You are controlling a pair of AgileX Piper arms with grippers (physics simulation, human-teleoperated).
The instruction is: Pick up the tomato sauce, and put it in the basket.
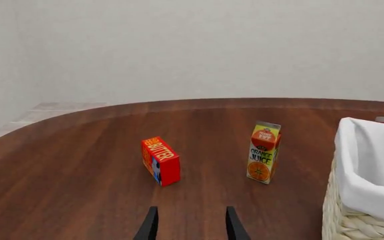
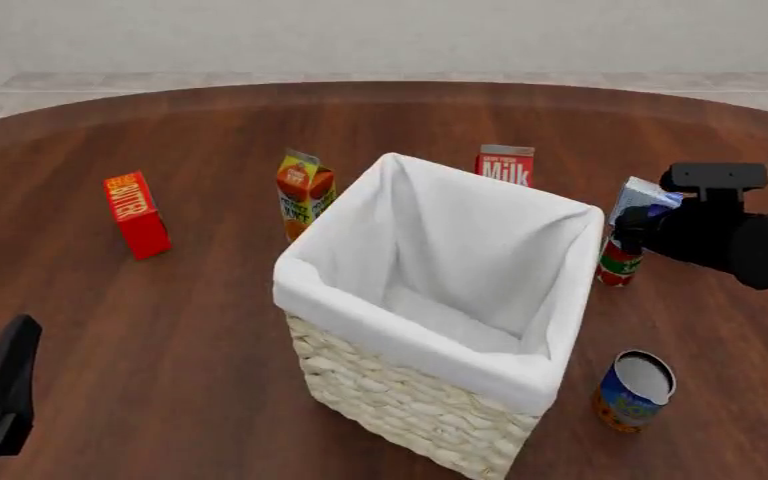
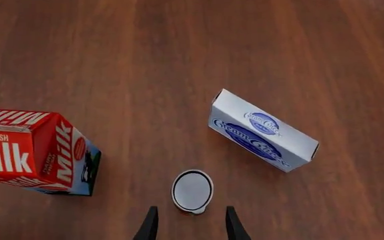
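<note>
at the right side of the table (image 2: 197, 330), in the front view, the right arm reaches in from the edge with its wrist angled downward, so that the right tool (image 3: 191, 227) looks almost straight down. its two fingers stand apart, holding nothing, and the grey top of the tomato sauce (image 3: 193, 191) sits just ahead of the gap between them. the can stands upright on the wood just right of the basket (image 2: 411, 400), outside it, partly hidden by the arm in the front view. a cream cheese box (image 3: 262, 131) lies beside the can, and a milk carton (image 3: 35, 150) stands near the basket's far corner.

the left arm is held low at the near left edge, roughly level, pointing forward. the left tool (image 1: 190, 225) is likewise parted and empty. ahead of it stand a butter box (image 1: 160, 161) and an orange juice carton (image 1: 264, 152). a blue and yellow can (image 2: 634, 390) stands near the basket's right corner.
</note>
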